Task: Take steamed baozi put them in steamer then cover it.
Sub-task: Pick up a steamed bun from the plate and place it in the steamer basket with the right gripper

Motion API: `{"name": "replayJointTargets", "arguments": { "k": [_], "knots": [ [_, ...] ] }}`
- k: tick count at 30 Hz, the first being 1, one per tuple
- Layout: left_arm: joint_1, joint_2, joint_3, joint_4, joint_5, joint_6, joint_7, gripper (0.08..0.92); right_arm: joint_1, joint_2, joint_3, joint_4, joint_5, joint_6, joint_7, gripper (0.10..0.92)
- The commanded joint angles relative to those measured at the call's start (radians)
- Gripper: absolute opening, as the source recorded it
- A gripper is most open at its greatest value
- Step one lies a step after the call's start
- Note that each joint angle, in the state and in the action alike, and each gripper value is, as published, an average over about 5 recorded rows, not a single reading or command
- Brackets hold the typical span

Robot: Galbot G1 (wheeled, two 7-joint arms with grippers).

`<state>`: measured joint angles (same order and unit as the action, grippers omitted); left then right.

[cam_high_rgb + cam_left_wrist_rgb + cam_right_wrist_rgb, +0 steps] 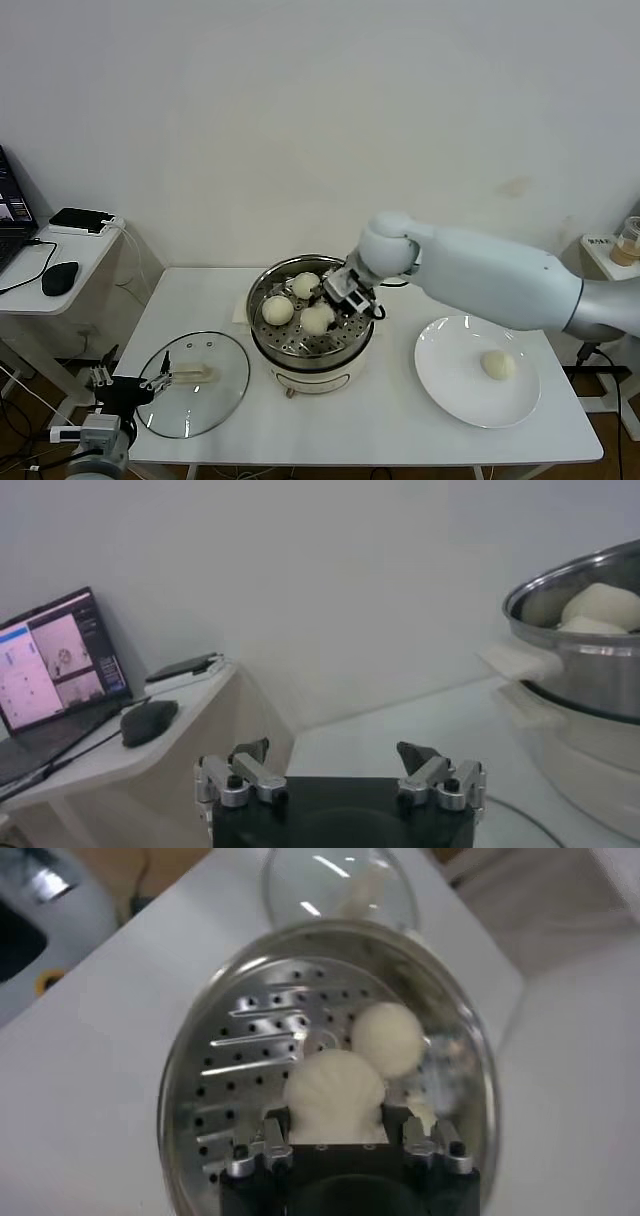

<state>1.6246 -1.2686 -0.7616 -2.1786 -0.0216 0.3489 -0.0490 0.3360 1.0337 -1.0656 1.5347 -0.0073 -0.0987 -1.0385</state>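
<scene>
Right gripper [338, 1133] clamps a baozi [335, 1093] inside the steamer [220, 1058]

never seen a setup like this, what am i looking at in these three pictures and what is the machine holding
This is a two-armed robot at a white table. The wide picture comes from a camera on its head; the other two come from cameras on its wrists.

In the middle stands a round shiny steel steamer pot on a cream base. Its right gripper reaches into the pot, shut on a creamy-white round dough bun, seen close up in the right wrist view. Two more buns already lie on the perforated tray. A fourth bun waits on the flat white plate on the robot's right.

The round clear glass lid with a cream handle lies flat on the table on the robot's left. The left gripper hovers open near the lid, holding nothing.
</scene>
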Motion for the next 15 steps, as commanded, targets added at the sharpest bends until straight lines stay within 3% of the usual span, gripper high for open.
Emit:
{"name": "replayJointTargets", "arguments": {
  "k": [1,15],
  "knots": [
    [0.002,0.0,-0.01,-0.001,-0.002,-0.001,0.001,0.823,-0.001,0.048,-0.064,0.0,-0.083,0.097,-0.02,0.597],
    [0.0,-0.003,-0.01,0.001,-0.004,-0.002,0.001,0.823,0.009,0.046,-0.055,0.006,-0.096,0.109,-0.018,0.648]
  ]
}}
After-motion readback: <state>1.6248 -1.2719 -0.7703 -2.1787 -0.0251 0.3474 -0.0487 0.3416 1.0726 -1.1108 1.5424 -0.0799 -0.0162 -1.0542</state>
